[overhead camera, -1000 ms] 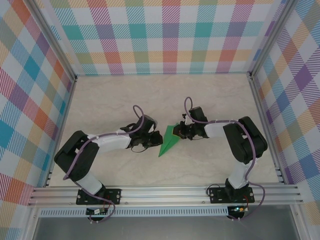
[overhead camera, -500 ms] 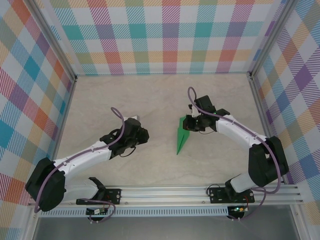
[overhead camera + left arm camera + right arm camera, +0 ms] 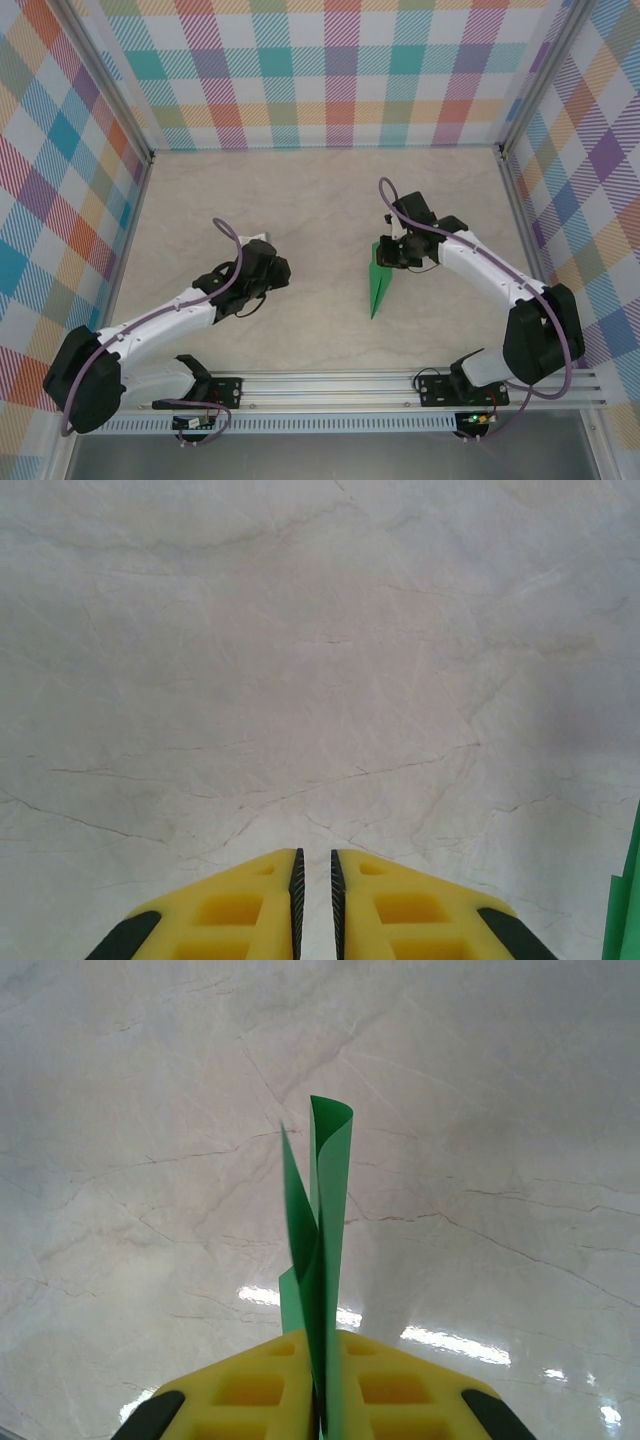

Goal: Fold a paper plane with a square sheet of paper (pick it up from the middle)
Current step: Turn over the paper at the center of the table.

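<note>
over the table, right claw pinching the paper plane; left claw slightly open

Thin, smooth green paper plane; glossy marble-look table catching glare; matt yellow plastic fingers; bare aluminium rail

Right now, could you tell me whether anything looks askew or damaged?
Only the plane: pinched in the right gripper, one layer curls open at its far end instead of lying flat against the others. Nothing looks torn or spilled.
</note>
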Controlling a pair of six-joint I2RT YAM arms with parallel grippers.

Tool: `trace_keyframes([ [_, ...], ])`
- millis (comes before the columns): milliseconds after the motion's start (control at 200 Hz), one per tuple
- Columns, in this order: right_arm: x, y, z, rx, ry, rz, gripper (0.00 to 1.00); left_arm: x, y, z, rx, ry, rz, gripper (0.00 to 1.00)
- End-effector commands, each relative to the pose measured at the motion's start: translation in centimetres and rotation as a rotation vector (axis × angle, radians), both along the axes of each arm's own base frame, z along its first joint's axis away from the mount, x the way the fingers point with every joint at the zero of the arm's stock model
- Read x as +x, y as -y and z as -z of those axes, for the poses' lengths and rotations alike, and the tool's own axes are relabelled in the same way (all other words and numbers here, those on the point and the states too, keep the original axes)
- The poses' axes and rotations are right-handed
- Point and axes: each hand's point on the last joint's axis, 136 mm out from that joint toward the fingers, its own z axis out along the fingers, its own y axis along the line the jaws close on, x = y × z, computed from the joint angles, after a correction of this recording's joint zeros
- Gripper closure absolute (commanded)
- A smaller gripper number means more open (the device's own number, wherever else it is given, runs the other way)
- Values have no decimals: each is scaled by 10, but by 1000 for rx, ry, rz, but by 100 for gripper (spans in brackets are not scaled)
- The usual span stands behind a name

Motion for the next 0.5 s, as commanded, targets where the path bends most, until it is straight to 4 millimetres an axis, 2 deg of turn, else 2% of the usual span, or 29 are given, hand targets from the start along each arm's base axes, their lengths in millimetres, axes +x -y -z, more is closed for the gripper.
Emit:
trace_keyframes([
  [0, -4, 0, -13, -33, 26, -33, 89, 1, -11, -7, 27, 38, -19, 83],
  [170, -8, -2, -22, -80, 58, -55, 89, -1, -20, -15, 27, 81, -44, 81],
  [265, -10, -5, -28, -118, 85, -77, 89, -3, -29, -19, 35, 104, -69, 74],
  [290, -11, -6, -29, -123, 89, -84, 89, -3, -31, -20, 41, 109, -77, 69],
  [395, -15, -11, -32, -162, 100, -115, 89, -5, -40, -23, 62, 127, -98, 61],
  [495, -18, -13, -34, -224, 112, -138, 89, -6, -45, -26, 83, 143, -98, 59],
])
